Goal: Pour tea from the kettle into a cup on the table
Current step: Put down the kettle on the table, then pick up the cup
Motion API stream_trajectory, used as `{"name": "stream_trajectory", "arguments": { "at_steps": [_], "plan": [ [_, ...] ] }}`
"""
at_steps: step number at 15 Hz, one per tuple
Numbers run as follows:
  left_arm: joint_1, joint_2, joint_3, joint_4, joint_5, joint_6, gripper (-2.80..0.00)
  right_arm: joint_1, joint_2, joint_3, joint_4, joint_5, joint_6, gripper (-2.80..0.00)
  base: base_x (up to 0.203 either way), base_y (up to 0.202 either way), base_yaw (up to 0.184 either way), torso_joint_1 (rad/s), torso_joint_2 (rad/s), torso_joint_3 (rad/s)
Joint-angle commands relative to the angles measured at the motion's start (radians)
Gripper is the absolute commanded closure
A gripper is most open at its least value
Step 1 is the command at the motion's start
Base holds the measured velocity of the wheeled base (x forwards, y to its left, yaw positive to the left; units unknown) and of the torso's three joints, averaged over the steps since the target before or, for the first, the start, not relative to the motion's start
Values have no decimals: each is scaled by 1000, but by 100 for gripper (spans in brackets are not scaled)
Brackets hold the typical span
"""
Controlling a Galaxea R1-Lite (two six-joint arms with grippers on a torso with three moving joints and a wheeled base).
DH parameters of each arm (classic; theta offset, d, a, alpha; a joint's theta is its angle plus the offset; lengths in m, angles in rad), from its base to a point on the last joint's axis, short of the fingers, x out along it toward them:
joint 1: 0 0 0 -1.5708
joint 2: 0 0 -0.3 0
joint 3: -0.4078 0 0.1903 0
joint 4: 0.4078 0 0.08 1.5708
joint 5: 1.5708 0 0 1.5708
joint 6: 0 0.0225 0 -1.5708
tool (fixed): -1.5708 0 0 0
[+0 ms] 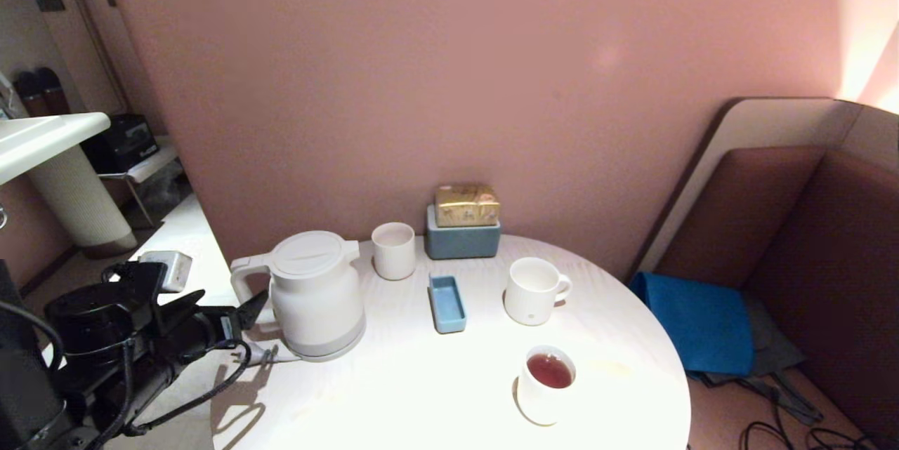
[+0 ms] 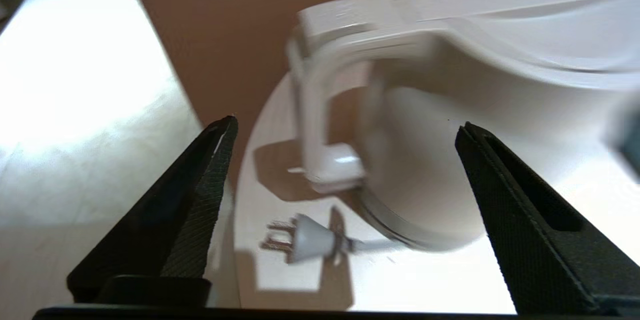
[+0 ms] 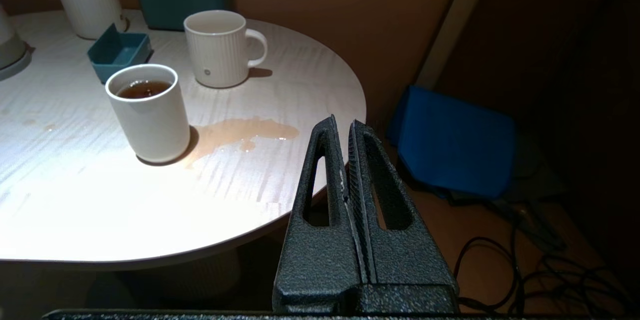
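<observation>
The off-white kettle [image 1: 316, 295] stands upright on the left side of the round white table [image 1: 421, 394], its loop handle [image 2: 315, 110] facing my left gripper [image 1: 235, 302]. That gripper [image 2: 346, 124] is open just off the table's left edge, a short way from the handle, holding nothing. The kettle's plug [image 2: 305, 242] lies on the table below it. The plain white cup [image 1: 546, 383] stands near the front right, with reddish-brown tea [image 1: 549, 371] in it. In the right wrist view the cup [image 3: 147, 110] has a tea puddle [image 3: 240, 133] beside it. My right gripper [image 3: 342, 123] is shut, parked off the table's right edge.
A white handled mug [image 1: 534, 290], a ribbed cup [image 1: 393, 250], a small blue tray [image 1: 447, 304] and a blue box with a gold packet [image 1: 463, 239] stand behind the cup. A blue cushion [image 1: 695, 323] and cables lie by the bench on the right.
</observation>
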Motion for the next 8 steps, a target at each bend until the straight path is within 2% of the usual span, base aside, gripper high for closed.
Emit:
{"name": "stream_trajectory", "arguments": {
  "at_steps": [1,5,8],
  "plan": [
    [1,-102,58,-48,-6,0,-280,0,1,0,0,0,-1,0,0,0,0,0,0,0],
    [1,-249,191,-48,-13,1,-280,0,1,0,0,0,-1,0,0,0,0,0,0,0],
    [2,-340,205,-43,-14,-4,-280,0,1,0,0,0,-1,0,0,0,0,0,0,0]
  ]
}}
